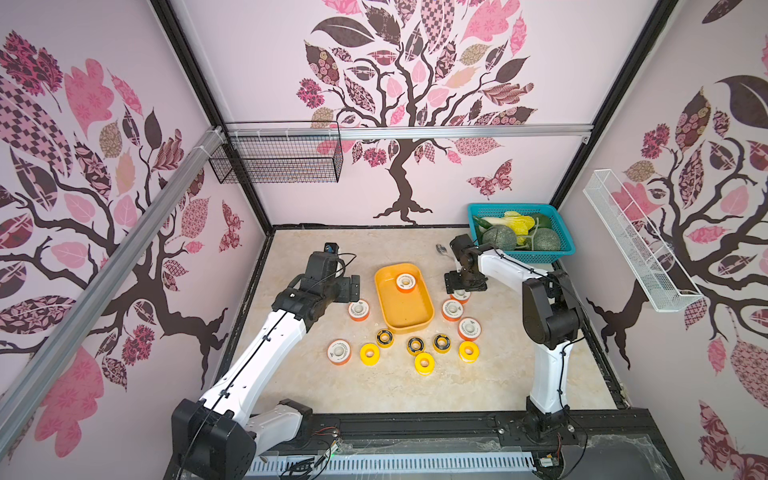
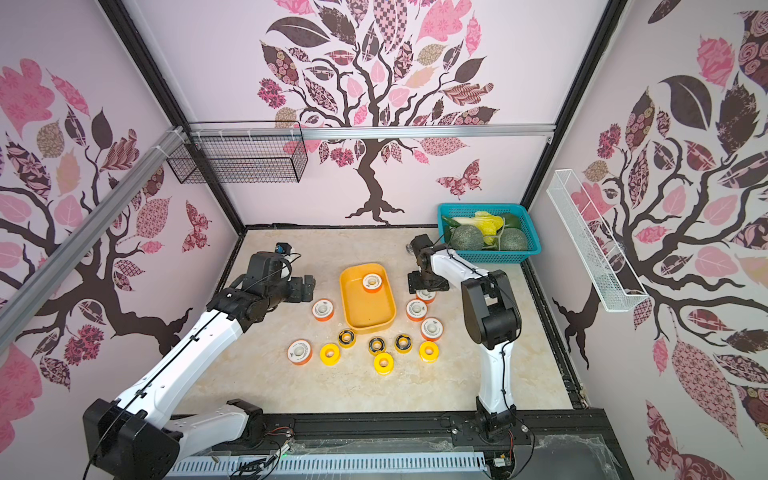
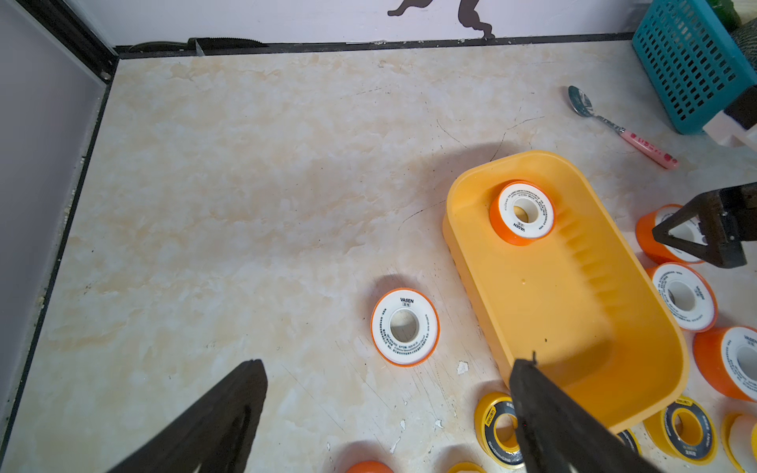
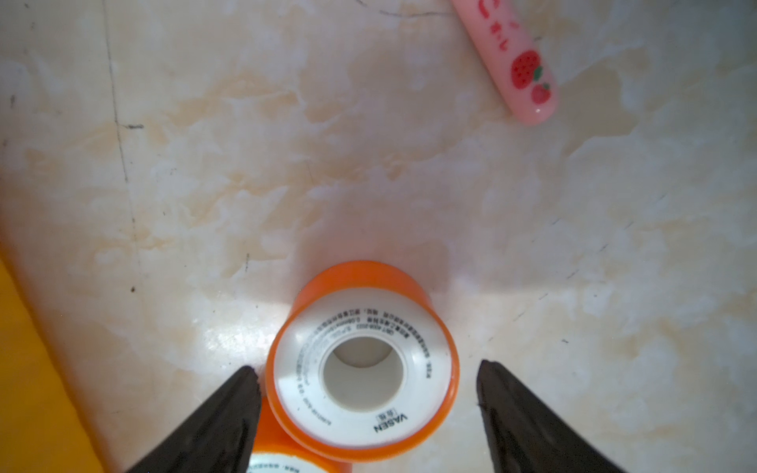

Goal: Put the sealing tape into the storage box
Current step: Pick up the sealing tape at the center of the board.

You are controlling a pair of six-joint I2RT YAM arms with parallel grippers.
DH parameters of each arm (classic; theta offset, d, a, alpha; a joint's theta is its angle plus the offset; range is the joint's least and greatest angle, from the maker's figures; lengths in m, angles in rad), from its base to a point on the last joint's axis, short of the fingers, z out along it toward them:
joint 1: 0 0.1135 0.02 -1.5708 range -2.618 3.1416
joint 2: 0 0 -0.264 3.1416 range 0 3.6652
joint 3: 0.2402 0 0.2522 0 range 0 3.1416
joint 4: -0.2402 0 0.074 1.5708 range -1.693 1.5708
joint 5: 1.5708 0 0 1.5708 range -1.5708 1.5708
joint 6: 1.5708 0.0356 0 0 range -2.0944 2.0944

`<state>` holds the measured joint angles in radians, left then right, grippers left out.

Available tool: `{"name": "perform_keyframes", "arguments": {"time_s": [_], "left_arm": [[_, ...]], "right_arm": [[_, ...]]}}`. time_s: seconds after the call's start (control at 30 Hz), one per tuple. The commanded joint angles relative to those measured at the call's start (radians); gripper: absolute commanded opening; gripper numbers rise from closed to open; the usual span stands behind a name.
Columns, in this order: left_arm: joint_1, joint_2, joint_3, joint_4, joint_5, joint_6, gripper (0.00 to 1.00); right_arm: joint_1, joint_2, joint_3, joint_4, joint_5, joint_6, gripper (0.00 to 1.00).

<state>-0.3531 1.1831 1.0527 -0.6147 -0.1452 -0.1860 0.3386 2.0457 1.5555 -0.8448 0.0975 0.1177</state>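
Observation:
The yellow-orange storage box (image 1: 405,311) (image 2: 365,309) sits mid-table with one orange sealing tape roll (image 1: 406,281) (image 3: 524,212) lying in its far end. Several more rolls lie around it: orange ones (image 1: 452,309) (image 1: 339,352), yellow ones (image 1: 369,354) and black ones with yellow rings (image 1: 415,345). Just right of the box, my right gripper (image 1: 461,289) (image 4: 367,370) is open, its fingers on either side of an orange roll (image 4: 299,368) on the table. My left gripper (image 1: 353,289) (image 3: 389,362) hangs open and holds nothing, left of the box and near another orange roll (image 1: 358,310) (image 3: 405,326).
A teal basket (image 1: 521,249) of vegetables stands at the back right, behind the right arm. A spoon with a pink handle (image 3: 622,131) (image 4: 516,61) lies between it and the box. A black wire basket (image 1: 278,158) and a white one (image 1: 636,241) hang on the walls.

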Motion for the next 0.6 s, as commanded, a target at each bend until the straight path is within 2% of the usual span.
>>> {"name": "perform_keyframes", "arguments": {"time_s": [0.0, 0.23, 0.57], "left_arm": [[0.003, 0.008, 0.015, 0.001, 0.010, -0.001, 0.98], [0.003, 0.008, 0.015, 0.001, 0.011, -0.003, 0.98], [0.003, 0.010, 0.013, -0.002, 0.011, -0.001, 0.98]], "right_arm": [[0.005, 0.040, 0.027, 0.002, -0.008, 0.017, 0.87], [0.005, 0.051, 0.023, 0.013, -0.006, 0.019, 0.86], [0.004, 0.036, 0.020, 0.014, -0.001, 0.023, 0.74]]}}
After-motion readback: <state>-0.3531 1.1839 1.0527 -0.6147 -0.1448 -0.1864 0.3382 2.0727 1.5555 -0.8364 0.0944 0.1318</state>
